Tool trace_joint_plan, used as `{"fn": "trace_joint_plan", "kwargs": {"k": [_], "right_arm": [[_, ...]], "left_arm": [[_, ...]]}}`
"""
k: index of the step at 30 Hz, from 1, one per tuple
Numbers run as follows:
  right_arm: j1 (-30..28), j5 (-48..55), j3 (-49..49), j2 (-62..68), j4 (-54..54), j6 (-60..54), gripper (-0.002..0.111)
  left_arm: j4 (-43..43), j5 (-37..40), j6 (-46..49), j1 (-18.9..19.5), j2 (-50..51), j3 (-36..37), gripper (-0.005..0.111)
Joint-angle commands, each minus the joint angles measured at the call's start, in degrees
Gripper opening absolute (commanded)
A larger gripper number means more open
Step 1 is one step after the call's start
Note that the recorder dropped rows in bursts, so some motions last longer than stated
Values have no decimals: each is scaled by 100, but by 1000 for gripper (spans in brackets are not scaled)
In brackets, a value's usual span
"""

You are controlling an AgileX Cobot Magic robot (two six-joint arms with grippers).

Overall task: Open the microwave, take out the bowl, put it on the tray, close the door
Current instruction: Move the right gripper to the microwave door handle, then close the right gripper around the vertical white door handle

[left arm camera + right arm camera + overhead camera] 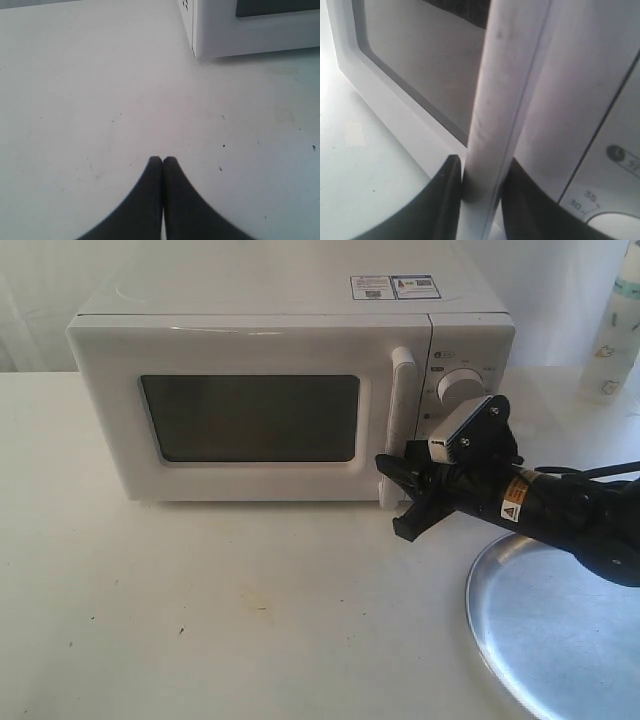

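Note:
The white microwave (270,300) stands at the back of the table with its door (250,418) closed. My right gripper (398,490) is at the lower end of the vertical bar handle (400,405), and in the right wrist view its fingers (445,200) press on both sides of the handle (505,100). The silver tray (550,630) lies at the front right, under the right arm. My left gripper (162,161) hovers shut and empty over bare table near the microwave's corner (210,35). The bowl is hidden.
A white bottle (618,330) stands at the back right beside the microwave. A timer dial (460,388) sits on the control panel just above the right wrist. The white table (200,610) stretches in front of the microwave.

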Motion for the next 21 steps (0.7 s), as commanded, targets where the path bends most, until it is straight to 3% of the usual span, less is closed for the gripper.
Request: {"fn": "trace_joint_plan", "kwargs": {"k": [1, 21], "right_arm": [[25, 30, -29, 16, -265, -126, 0], [25, -951, -29, 16, -1822, -404, 0]], "left_arm": [[-67, 13, 0, -27, -12, -16, 0], [-67, 13, 0, -27, -12, -16, 0]]}}
